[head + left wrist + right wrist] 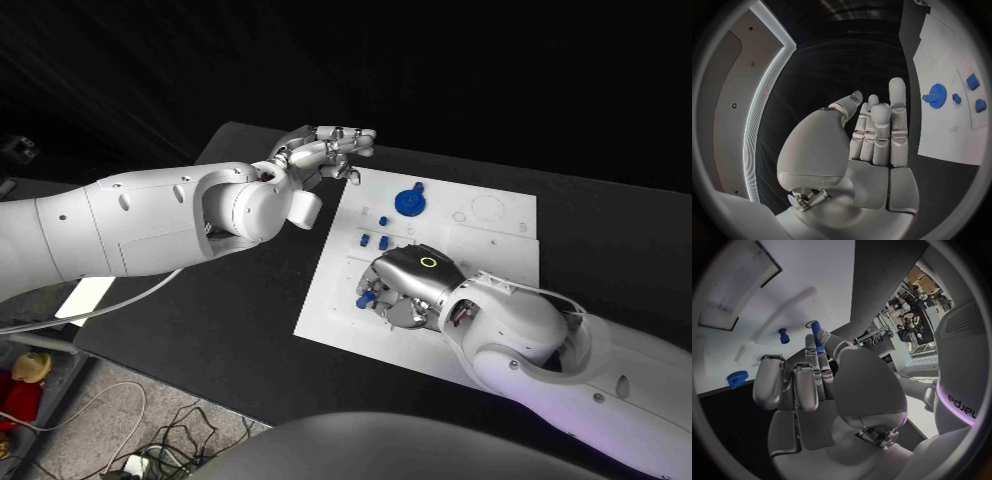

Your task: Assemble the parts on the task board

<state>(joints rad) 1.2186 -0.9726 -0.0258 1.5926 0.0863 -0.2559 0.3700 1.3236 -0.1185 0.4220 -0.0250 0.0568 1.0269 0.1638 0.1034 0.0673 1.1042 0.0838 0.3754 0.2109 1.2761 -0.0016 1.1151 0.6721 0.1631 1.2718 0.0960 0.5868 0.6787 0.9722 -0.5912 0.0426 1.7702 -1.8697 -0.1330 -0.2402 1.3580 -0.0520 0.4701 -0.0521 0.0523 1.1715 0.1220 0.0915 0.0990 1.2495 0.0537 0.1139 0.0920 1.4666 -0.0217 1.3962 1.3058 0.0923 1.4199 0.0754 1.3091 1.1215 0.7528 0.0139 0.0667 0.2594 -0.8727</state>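
Note:
The white task board [490, 250] lies in the middle of the table. A blue gear [411, 201] sits near its far edge, with small blue parts [375, 238] beside it. My left hand [325, 150] hovers off the board's far left corner, fingers straight and holding nothing; the left wrist view shows this hand [876, 130], the gear [934, 95] and the small parts [972, 81]. My right hand [408, 285] is low over the board's near left part. In the right wrist view it [811, 385] pinches a blue peg [817, 333] at its fingertips. Another blue peg [784, 335] stands on the board.
The board carries a rectangular recess [729, 285] and round outlines [483, 210] on its far right part. A white sheet [87, 295] lies at the table's left edge. Cables [159, 430] lie on the floor below that edge.

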